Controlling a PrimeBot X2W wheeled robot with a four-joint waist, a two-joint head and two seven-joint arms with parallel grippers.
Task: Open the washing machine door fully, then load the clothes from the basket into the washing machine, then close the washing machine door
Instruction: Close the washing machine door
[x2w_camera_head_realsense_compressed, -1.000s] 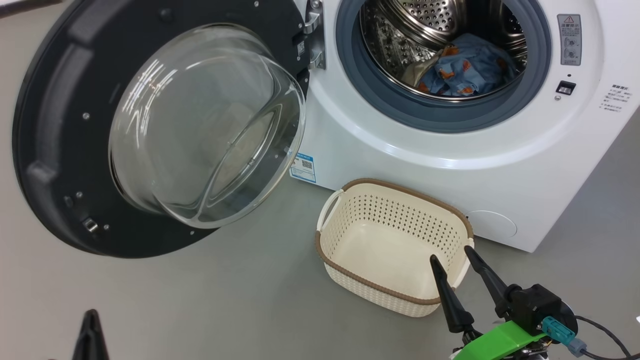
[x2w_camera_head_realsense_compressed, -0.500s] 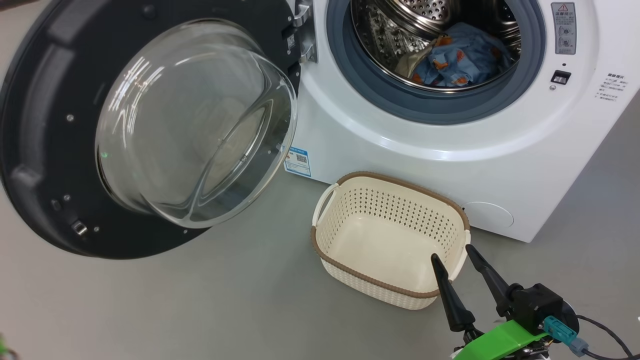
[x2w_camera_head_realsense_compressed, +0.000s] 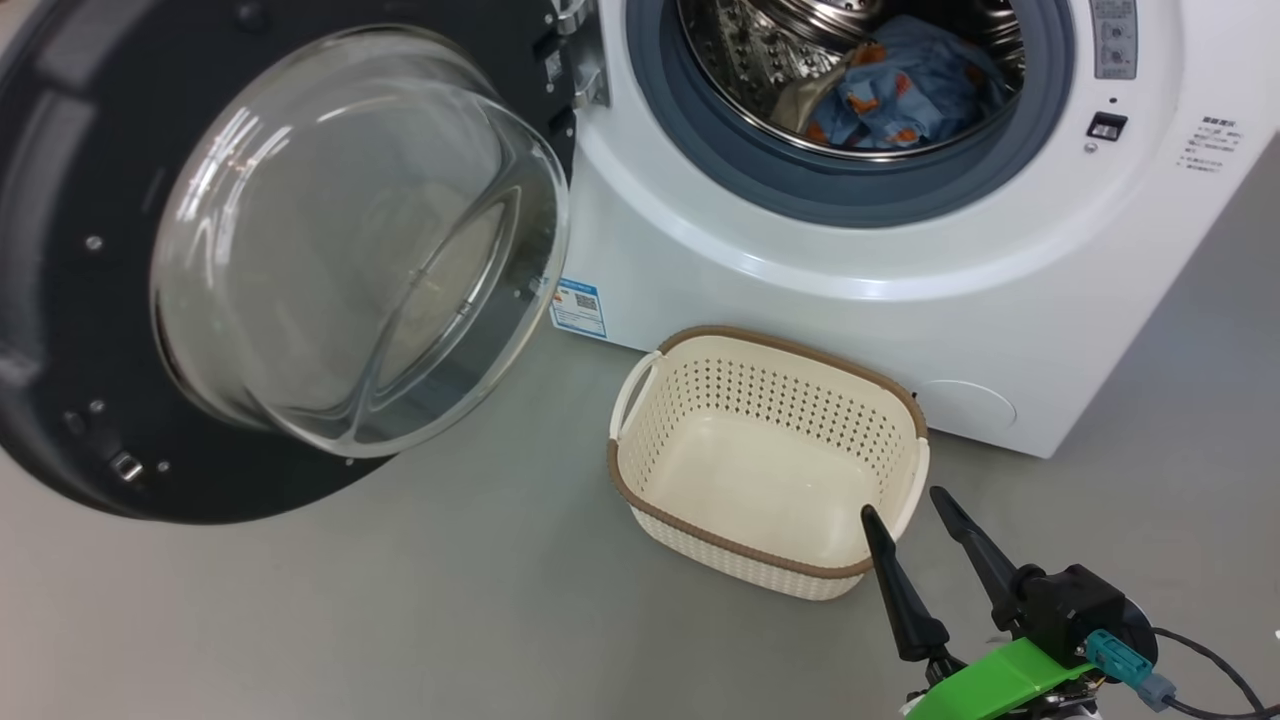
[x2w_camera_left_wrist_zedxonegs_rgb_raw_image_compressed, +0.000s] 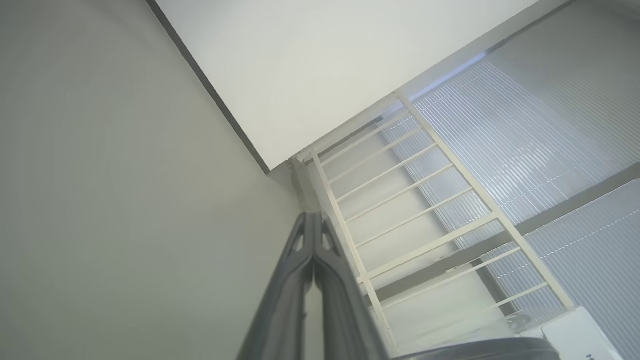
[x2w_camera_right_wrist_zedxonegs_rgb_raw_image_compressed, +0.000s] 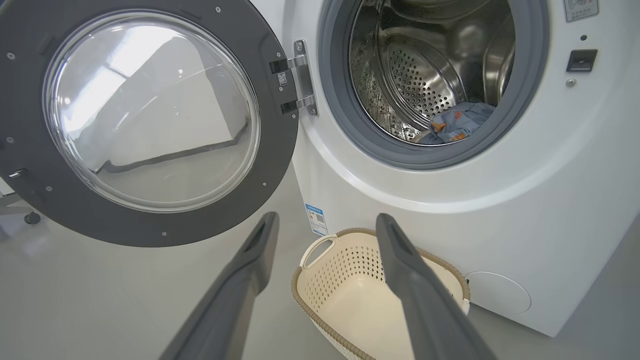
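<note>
The washing machine door (x2w_camera_head_realsense_compressed: 60, 350), black with a bulging glass bowl, hangs swung wide open to the left of the washing machine (x2w_camera_head_realsense_compressed: 800, 300). Inside the steel drum lie the clothes (x2w_camera_head_realsense_compressed: 890, 95), blue with orange figures, with a cream fold beside them. The basket (x2w_camera_head_realsense_compressed: 740, 400) stands empty on the floor before the machine. My right gripper (x2w_camera_head_realsense_compressed: 903, 502) hovers open and empty at the basket's near right corner. The right wrist view looks past my right gripper (x2w_camera_right_wrist_zedxonegs_rgb_raw_image_compressed: 327, 216) to the door (x2w_camera_right_wrist_zedxonegs_rgb_raw_image_compressed: 275, 150), the clothes (x2w_camera_right_wrist_zedxonegs_rgb_raw_image_compressed: 457, 127) and the basket (x2w_camera_right_wrist_zedxonegs_rgb_raw_image_compressed: 350, 270). My left gripper (x2w_camera_left_wrist_zedxonegs_rgb_raw_image_compressed: 312, 215) is shut on nothing.
Grey floor (x2w_camera_head_realsense_compressed: 400, 620) spreads around the basket and under the open door. The left wrist view faces a white wall (x2w_camera_left_wrist_zedxonegs_rgb_raw_image_compressed: 310, 65), a white slatted rack (x2w_camera_left_wrist_zedxonegs_rgb_raw_image_compressed: 400, 200) and ribbed panels.
The head camera has shifted, so machine, door and basket sit higher and further left in the picture. The dark left fingertip at the lower left a second ago has left the view. The right gripper stays open.
</note>
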